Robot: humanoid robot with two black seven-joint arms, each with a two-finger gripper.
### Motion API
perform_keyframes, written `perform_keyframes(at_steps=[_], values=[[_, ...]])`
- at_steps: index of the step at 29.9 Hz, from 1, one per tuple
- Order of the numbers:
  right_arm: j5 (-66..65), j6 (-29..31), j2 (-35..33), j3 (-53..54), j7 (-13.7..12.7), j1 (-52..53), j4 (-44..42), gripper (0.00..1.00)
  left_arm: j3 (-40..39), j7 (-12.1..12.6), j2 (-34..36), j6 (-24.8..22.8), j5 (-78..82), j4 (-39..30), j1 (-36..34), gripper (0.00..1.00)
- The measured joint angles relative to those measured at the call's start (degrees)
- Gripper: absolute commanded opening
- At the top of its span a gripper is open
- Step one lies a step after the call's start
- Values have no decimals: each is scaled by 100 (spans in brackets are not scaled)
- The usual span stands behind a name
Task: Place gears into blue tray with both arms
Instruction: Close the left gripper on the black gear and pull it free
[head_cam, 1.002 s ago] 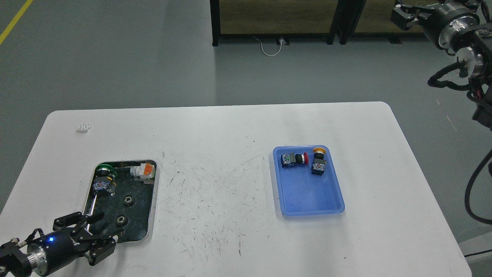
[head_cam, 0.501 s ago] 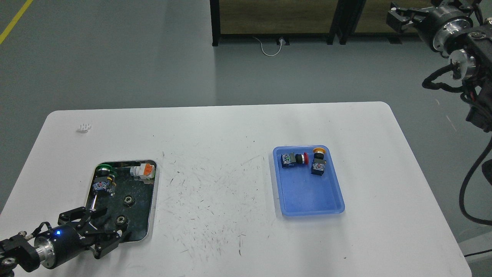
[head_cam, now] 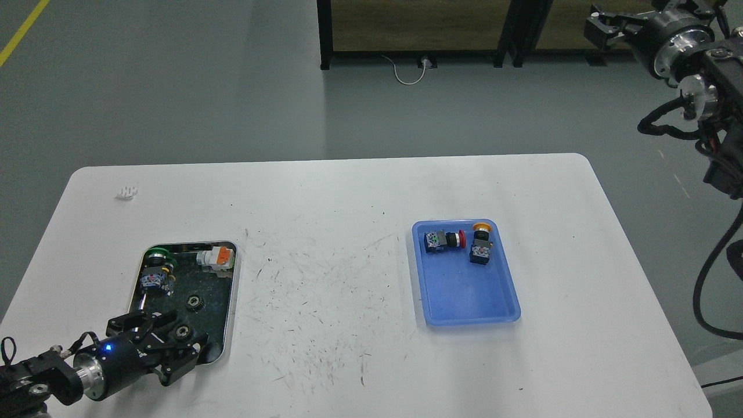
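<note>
Two black gears lie on the dark floor of a silver metal tray point(head_cam: 232, 302) at the table's left: one gear point(head_cam: 194, 302) mid-tray, the other gear point(head_cam: 184, 332) nearer the front. My left gripper point(head_cam: 177, 334) is open, low over the tray's front end, its fingers on either side of the nearer gear. The blue tray point(head_cam: 464, 296) sits right of centre and holds a red-capped switch point(head_cam: 444, 240) and a yellow-capped switch point(head_cam: 480, 244). My right gripper point(head_cam: 601, 23) is raised far off the table at the upper right, seen small and dark.
The silver tray also holds a green-capped switch point(head_cam: 155, 273) and an orange-and-white part point(head_cam: 217, 257). A small white piece point(head_cam: 126, 192) lies near the table's far left corner. The scuffed white table point(head_cam: 325, 278) spreads between the two trays.
My left gripper has moved right and forward over the silver tray's front end, closing in around the nearer gear. The right arm shifted slightly left. The gears and switches have not moved.
</note>
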Motion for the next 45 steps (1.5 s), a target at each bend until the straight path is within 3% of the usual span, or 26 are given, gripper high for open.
perform_keyframes(at_steps=[7, 26, 45], values=[[-1, 0, 0, 0, 0, 9, 0, 100, 11, 1, -26, 11, 5, 39, 0, 65], [-1, -9, 0, 0, 0, 28, 0, 100, 27, -53, 52, -31, 24, 132, 33, 66], [-1, -9, 0, 0, 0, 28, 0, 100, 76, -24, 64, 0, 48, 140, 0, 36]])
